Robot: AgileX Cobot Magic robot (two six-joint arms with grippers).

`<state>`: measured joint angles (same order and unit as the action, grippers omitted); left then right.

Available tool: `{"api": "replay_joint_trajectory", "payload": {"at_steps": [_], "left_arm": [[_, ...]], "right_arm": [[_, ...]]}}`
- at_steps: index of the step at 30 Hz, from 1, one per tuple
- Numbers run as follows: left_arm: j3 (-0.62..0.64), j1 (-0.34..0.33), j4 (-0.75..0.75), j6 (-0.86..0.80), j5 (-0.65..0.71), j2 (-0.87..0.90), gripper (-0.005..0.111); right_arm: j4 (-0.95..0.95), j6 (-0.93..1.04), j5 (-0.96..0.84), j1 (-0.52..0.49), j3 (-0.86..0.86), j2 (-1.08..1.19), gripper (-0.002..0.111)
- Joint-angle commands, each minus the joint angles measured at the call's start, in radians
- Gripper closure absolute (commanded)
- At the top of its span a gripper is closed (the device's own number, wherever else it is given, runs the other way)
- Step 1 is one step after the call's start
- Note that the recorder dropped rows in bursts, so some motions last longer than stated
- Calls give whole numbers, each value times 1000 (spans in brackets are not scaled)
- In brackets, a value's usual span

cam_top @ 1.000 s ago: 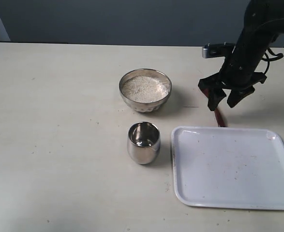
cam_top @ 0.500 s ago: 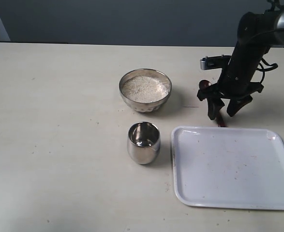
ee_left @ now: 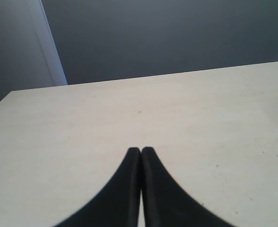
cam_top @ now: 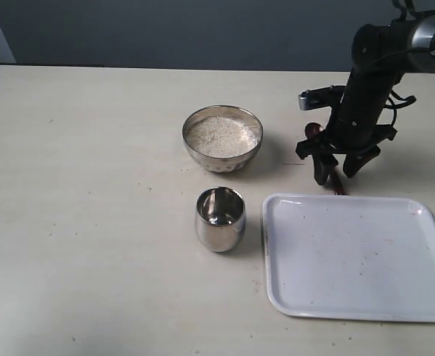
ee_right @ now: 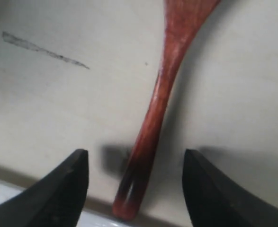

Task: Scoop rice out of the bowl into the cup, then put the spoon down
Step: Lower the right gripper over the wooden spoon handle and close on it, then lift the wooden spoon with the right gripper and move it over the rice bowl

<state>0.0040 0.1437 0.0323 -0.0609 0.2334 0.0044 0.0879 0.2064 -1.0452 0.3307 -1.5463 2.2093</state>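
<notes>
Nearest me, one tray (cam_top: pixel 358 256), in front and to the right of the bowl (cam_top: pixel 224 162). One cup (cam_top: pixel 219 215) stands just in front of the bowl, and I see no grains in it. The one bowl is heaped with rice (cam_top: pixel 223 136). So I judge nothing is scooped yet: pickup, scoop, pour and set-down all remain. One spoon (ee_right: pixel 160 104) lies flat on the table right of the bowl. My right gripper (cam_top: pixel 334 176) hangs over its handle, jaws spread to either side, gripping nothing. My left gripper (ee_left: pixel 141 152) is pressed closed, empty. Two grippers in all.
</notes>
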Motion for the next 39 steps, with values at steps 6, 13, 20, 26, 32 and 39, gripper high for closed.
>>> {"api": "replay_joint_trajectory", "payload": {"at_steps": [6, 13, 20, 26, 32, 39], "left_arm": [[-4, 8, 1, 7, -1, -4, 106], [-4, 8, 1, 7, -1, -4, 106], [-4, 8, 1, 7, -1, -4, 106], [-4, 8, 1, 7, -1, -4, 106], [-4, 8, 1, 7, -1, -4, 106], [-4, 8, 1, 7, -1, -4, 106]], "right_arm": [[-30, -52, 6, 9, -4, 18, 52], [-8, -74, 1, 9, -4, 36, 83], [-110, -69, -36, 9, -4, -23, 109], [-160, 61, -6, 13, -74, -170, 109], [-295, 195, -48, 121, -177, -211, 109], [-741, 202, -60, 313, -196, -209, 109]]}}
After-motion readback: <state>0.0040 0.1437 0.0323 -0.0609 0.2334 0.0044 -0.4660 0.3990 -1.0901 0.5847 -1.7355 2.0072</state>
